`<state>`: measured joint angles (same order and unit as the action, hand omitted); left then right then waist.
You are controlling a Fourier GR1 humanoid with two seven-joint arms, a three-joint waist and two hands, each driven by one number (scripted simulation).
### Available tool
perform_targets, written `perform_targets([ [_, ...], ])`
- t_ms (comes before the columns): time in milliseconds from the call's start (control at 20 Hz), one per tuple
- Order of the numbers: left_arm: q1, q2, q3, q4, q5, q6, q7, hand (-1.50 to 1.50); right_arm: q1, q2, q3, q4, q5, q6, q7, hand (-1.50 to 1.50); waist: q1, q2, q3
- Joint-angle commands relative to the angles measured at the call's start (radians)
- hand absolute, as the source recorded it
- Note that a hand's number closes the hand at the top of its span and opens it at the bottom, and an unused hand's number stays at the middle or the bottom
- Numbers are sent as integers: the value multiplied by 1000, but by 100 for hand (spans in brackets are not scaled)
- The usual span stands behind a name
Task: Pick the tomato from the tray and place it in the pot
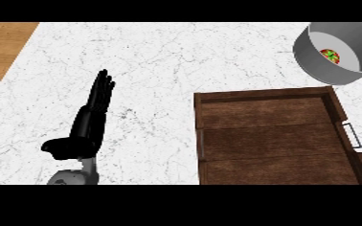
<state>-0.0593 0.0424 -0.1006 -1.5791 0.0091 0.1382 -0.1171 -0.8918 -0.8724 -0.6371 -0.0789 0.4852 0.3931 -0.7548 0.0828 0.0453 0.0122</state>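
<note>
Tomato (329,55) in pot (311,60), behind tray (268,96); left hand (90,117) well left of tray.

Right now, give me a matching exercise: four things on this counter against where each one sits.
Things:
1. tomato
2. pot
3. tray
4. left hand

Places:
A. lower right of the counter
B. left side, fingers straight, resting
C. inside the pot
D. upper right corner, partly cut off by the view's edge

Pairs: 1-C, 2-D, 3-A, 4-B
</note>
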Motion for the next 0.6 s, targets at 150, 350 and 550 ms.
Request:
perform_targets([
  [150, 8, -4, -5, -8, 0, -2, -12, 0, 37, -50, -36, -17, -39, 84, -39, -150, 9, 4, 2],
  [350, -5, -7, 2, -10, 4, 3, -7, 0, 49, -59, -50, -26, -55, 90, -36, -150, 10, 5, 4],
  [550, -16, -1, 6, -10, 8, -2, 9, 0, 60, -71, -72, -28, -78, 76, -22, -150, 12, 13, 6],
])
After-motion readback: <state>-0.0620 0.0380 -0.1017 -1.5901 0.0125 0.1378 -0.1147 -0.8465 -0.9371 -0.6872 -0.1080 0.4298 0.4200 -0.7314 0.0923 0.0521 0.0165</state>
